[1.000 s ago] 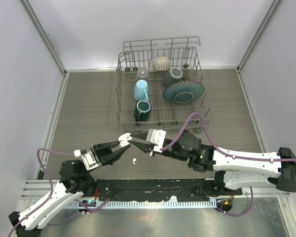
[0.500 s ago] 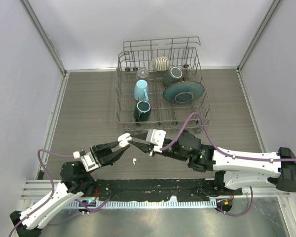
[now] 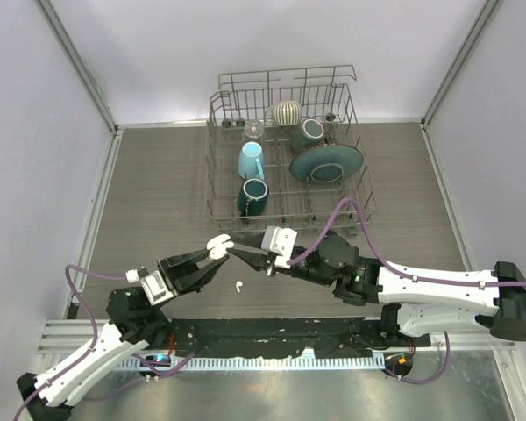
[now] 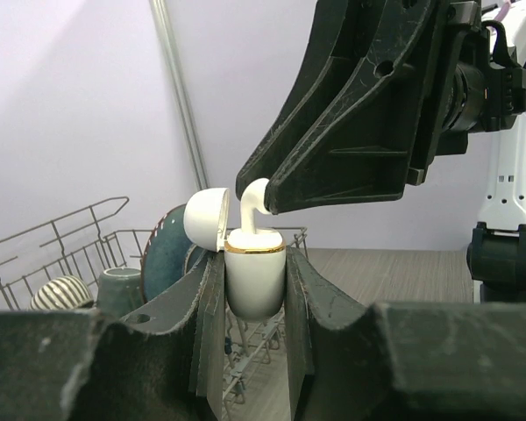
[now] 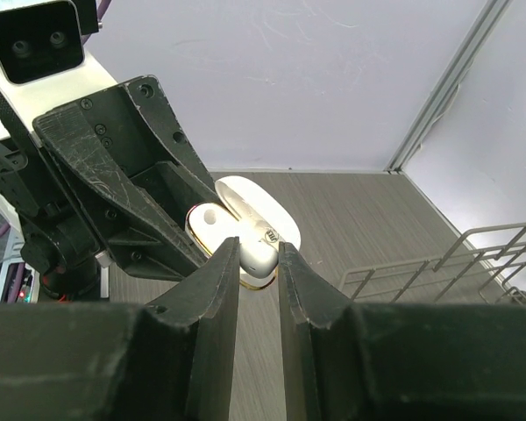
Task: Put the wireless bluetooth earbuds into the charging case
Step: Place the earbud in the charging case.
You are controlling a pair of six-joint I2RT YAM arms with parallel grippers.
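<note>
My left gripper point(image 3: 212, 260) is shut on the white charging case point(image 4: 255, 279), held upright above the table with its lid point(image 4: 206, 219) flipped open. My right gripper point(image 3: 237, 255) is shut on a white earbud point(image 5: 259, 254) and holds it over the case mouth, its stem reaching down to the gold-rimmed opening point(image 4: 255, 248). In the left wrist view the earbud point(image 4: 252, 207) stands between the right fingertips and the case. A second white earbud point(image 3: 239, 285) lies on the table just below both grippers.
A wire dish rack point(image 3: 285, 158) stands at the back centre, holding a light blue mug point(image 3: 251, 160), dark teal cups, a teal plate point(image 3: 326, 163) and a striped bowl point(image 3: 287, 112). Grey walls close both sides.
Both grippers have barely moved; the earbud is still at the case opening. The loose earbud on the table has not moved.
</note>
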